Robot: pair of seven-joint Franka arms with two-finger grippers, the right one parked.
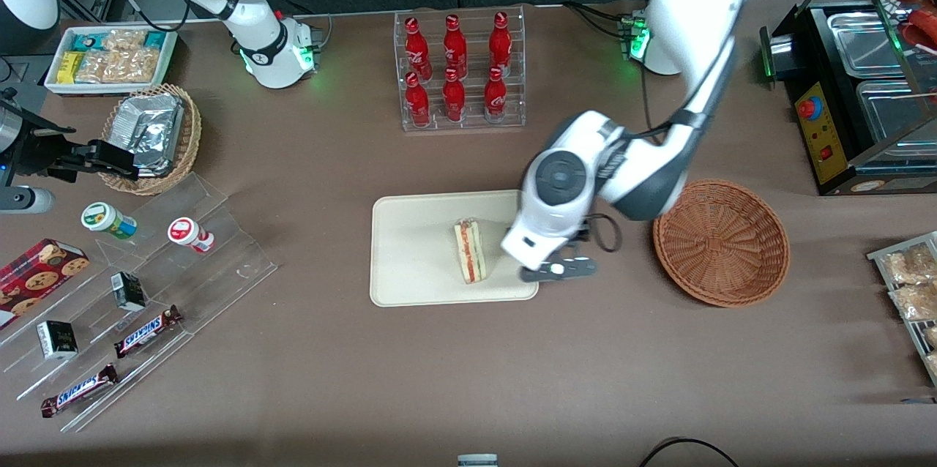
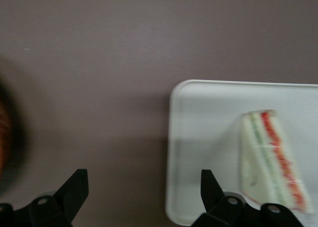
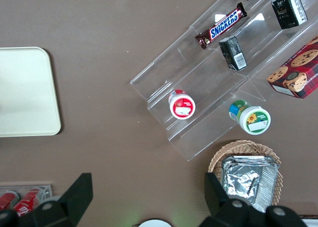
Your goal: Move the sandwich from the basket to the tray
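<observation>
The sandwich, a pale wedge with a red-pink stripe, lies on the cream-white tray near the tray's end toward the basket. It also shows in the left wrist view on the tray. The reddish-brown wicker basket stands empty beside the tray, toward the working arm's end. My left gripper hangs over the tray's corner nearest the basket and the front camera. Its fingers are open and hold nothing.
A clear rack of red cola bottles stands farther from the front camera than the tray. A clear stepped display with snacks and a tan basket of foil packs lie toward the parked arm's end. A black food warmer stands at the working arm's end.
</observation>
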